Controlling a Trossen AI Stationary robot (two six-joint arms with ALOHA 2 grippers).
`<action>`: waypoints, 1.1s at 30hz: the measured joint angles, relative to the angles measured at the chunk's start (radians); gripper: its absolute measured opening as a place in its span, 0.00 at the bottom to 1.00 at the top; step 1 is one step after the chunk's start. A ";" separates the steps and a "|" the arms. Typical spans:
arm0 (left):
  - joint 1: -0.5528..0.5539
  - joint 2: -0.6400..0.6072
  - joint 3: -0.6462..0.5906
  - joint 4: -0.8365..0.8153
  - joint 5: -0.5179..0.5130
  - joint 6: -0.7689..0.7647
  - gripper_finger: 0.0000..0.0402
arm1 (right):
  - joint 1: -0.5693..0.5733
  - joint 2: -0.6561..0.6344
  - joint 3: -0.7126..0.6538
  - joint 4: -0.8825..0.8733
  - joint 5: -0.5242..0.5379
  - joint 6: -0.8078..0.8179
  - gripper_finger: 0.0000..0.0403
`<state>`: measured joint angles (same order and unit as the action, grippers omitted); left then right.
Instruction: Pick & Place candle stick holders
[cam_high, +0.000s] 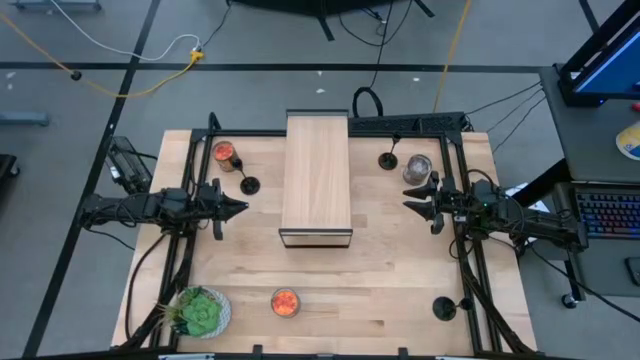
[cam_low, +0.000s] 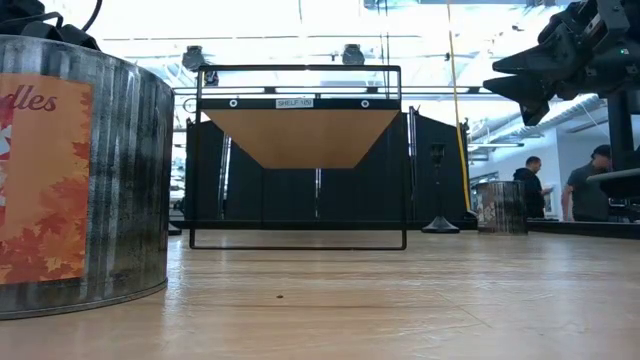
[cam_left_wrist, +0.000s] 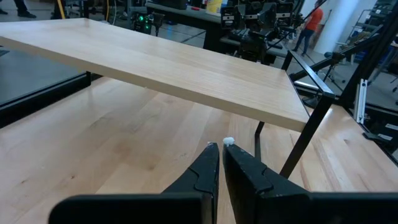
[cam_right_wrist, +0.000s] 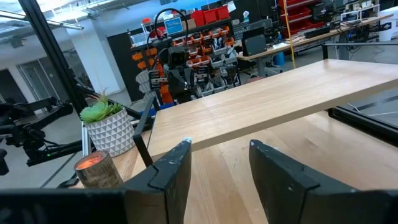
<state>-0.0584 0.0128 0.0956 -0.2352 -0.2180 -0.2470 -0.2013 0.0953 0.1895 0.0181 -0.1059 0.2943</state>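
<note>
Flanking shelf (cam_high: 316, 175), both arms level.

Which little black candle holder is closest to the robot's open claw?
The candle stick holder at the table's far right, just beside the silvery jar, is nearest the open right gripper. The other two holders stand farther off.

I count three black holders on the table: one (cam_high: 249, 185) left of the shelf (cam_high: 316, 178); one (cam_high: 388, 161) right of it; one (cam_high: 443, 307) near the right front corner; two red jars (cam_high: 224, 152) (cam_high: 285, 302); one grey jar (cam_high: 417, 167); one plant (cam_high: 201, 312); one shelf.
</note>
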 joint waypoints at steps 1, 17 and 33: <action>0.000 0.000 0.000 0.000 0.000 0.000 0.07 | 0.000 0.000 0.000 0.000 0.000 0.000 0.39; 0.000 0.000 0.000 0.097 -0.114 -0.166 0.07 | 0.000 0.000 0.000 0.000 0.000 -0.024 0.39; 0.000 0.025 0.089 0.596 -0.345 -0.201 0.07 | 0.000 0.000 0.000 0.000 0.000 -0.047 0.39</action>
<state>-0.0582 0.0381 0.1842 0.3609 -0.5630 -0.4483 -0.2015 0.0952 0.1894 0.0181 -0.1055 0.2477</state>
